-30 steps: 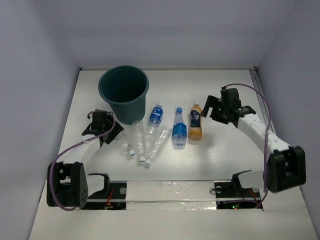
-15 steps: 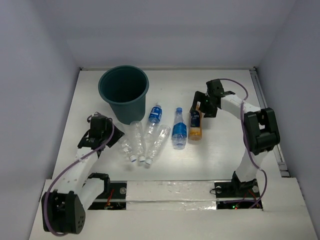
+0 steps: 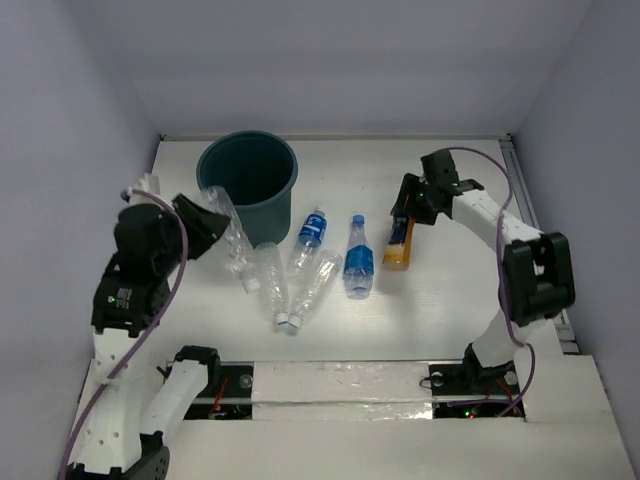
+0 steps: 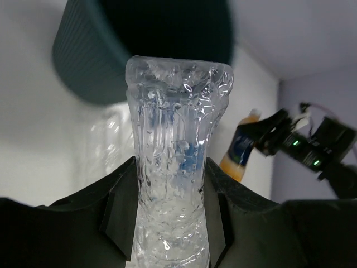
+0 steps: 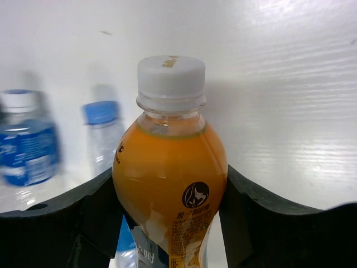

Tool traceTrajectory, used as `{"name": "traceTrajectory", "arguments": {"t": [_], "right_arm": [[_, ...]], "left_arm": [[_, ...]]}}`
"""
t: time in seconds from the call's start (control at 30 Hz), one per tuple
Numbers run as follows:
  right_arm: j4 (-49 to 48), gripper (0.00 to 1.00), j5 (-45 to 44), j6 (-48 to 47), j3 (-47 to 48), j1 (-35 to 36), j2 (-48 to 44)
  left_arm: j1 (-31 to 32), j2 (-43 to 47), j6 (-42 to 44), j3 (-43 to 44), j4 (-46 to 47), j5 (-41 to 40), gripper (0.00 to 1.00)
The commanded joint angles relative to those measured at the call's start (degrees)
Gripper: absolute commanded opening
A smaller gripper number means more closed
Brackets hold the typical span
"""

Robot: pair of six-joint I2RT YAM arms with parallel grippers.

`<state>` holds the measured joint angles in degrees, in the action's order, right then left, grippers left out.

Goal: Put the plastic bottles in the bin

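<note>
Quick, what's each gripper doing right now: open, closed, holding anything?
Left gripper: closed on a clear bottle.
Right gripper: closed on the orange bottle.

A white tabletop (image 3: pixel 450 310) lies under everything. Pale grey-lavender walls (image 3: pixel 340 60) close it in at the back and both sides, and a glossy white strip (image 3: pixel 340 385) runs along its near edge.

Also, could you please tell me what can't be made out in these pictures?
- Bin floor: top view, too dark; left wrist, blurred, cut by the top edge.
- Clear bottle near end: left wrist, cut by the bottom edge.
- Right gripper contact with the orange bottle: right wrist, the bottle's body hides it.
- Blue-labelled bottle: right wrist, blurred.
</note>
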<state>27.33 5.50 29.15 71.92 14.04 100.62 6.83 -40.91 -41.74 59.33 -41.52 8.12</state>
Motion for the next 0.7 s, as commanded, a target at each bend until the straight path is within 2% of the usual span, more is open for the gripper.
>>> {"name": "traceTrajectory", "arguments": {"t": [0.0, 0.1, 0.23, 0.37, 0.5, 0.57, 0.6, 0.63, 0.67], "right_arm": [[-0.61, 0.62, -3.65, 0.12, -0.20, 0.11, -11.74], [-1.14, 0.61, -1.64, 1.52, -1.52, 0.11, -19.98], [-2.19, 0.60, 2.84, 5.47, -1.26, 0.89, -28.62], [-2.19, 0.59, 3.12, 8.11, 2.60, 4.58, -32.06], [-4.48, 0.60, 3.20, 11.71, 7.78, 8.27, -31.28], [-5.44, 0.61, 2.33, 13.12, 12.68, 11.17, -28.39], [-5.62, 0.61, 1.80, 13.56, 14.72, 12.05, -27.15], [-5.80, 0.61, 0.84, 13.83, 16.83, 13.02, -25.66], [-6.15, 0.61, 0.48, 14.35, 21.20, 14.59, -22.52]], "left_arm": [[0.29, -7.13, 1.04, 16.11, 5.99, -0.64, 0.25], [0.29, -14.80, 1.04, 26.75, 10.56, -3.81, 0.25], [0.29, -23.24, 1.48, 34.70, 16.54, -11.44, 0.27], [0.29, -31.32, 3.32, 36.03, 23.75, -20.66, 0.28], [0.29, -35.28, 5.87, 32.01, 32.78, -26.31, 0.29], [0.29, -36.43, 7.80, 30.50, 35.18, -28.58, 0.35], [0.29, -37.74, 8.16, 29.97, 36.15, -28.42, 0.42], [0.29, -38.37, 8.51, 30.14, 35.98, -28.07, 0.58], [0.29, -38.81, 9.21, 30.23, 35.81, -27.03, 0.65]]}}
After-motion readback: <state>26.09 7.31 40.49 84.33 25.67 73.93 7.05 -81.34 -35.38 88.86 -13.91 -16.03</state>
